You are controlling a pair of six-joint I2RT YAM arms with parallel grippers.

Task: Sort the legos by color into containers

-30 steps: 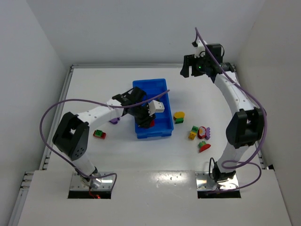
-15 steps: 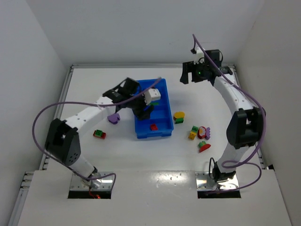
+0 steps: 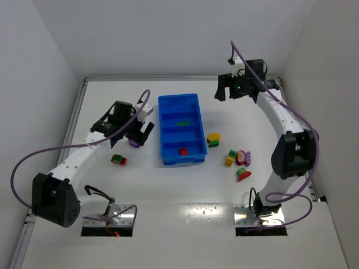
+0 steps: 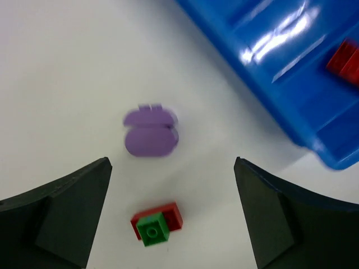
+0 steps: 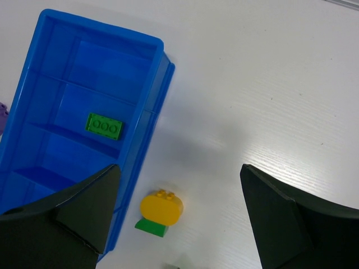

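A: What do you have on the L side of the desk?

B: Your left fingers hang over the desk, just left of the blue tray. They are wide apart, w/ nothing between them. In the left wrist view you see under them a purple rounded lego lying flat. Nearer to the arm base there is a red-and-green lego. Both lie on the desk outside the tray and do not touch each other.

A: And the tray itself?

B: It has 4 compartments in one row. A flat green lego lies in the 2nd compartment from the far end, and a red lego lies in the nearest one.

A: The R side?

B: Just right of the tray lies a yellow-on-green lego, on the desk. More to the right and nearer to you is a small group of legos in yellow, green, red and purple, close together; which ones touch, I cannot tell. Your right fingers are raised over the far right part of the desk, well apart from every piece. The right wrist view shows them spread apart and empty.
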